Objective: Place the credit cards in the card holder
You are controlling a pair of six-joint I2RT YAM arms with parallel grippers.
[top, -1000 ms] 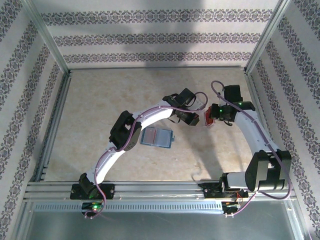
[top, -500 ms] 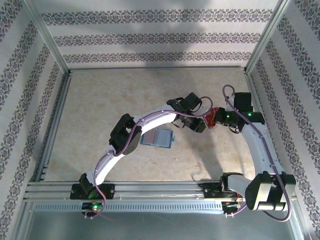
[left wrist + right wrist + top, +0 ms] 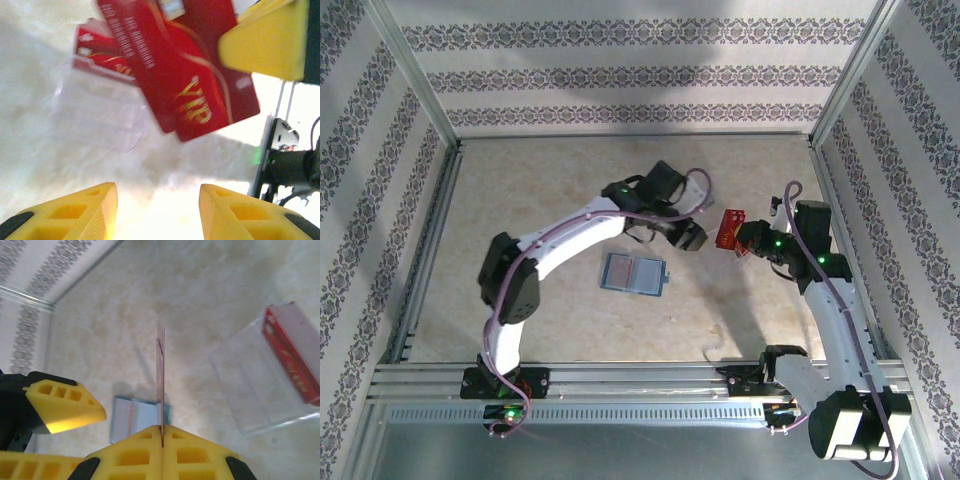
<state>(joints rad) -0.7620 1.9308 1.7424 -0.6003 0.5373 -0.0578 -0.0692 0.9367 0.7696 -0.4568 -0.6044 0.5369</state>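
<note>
Held card (image 3: 200, 85): red with gold "VIP" lettering, lifted off the surface (image 3: 520, 190) in the right pincer. From the right wrist it stands edge-on as a thin line. From the left wrist its top is cut off, and I cannot tell whether it is one card or two overlapped.
Card holder (image 3: 634, 273): lies opened flat on the surface between the two arms, apart from both pincers. From the right wrist part of it is hidden behind the held card and the fingers.
Spare cards (image 3: 292, 352): a red stack at one end of a clear case (image 3: 250, 390). From the left wrist they are blurred and partly covered by the held card.
Right pincer (image 3: 162, 429): clenched on one edge of the held card.
Left pincer (image 3: 157, 210): released, fingers apart with nothing between them, near the held card. Its fingers are cut off at the bottom of the left wrist view.
</note>
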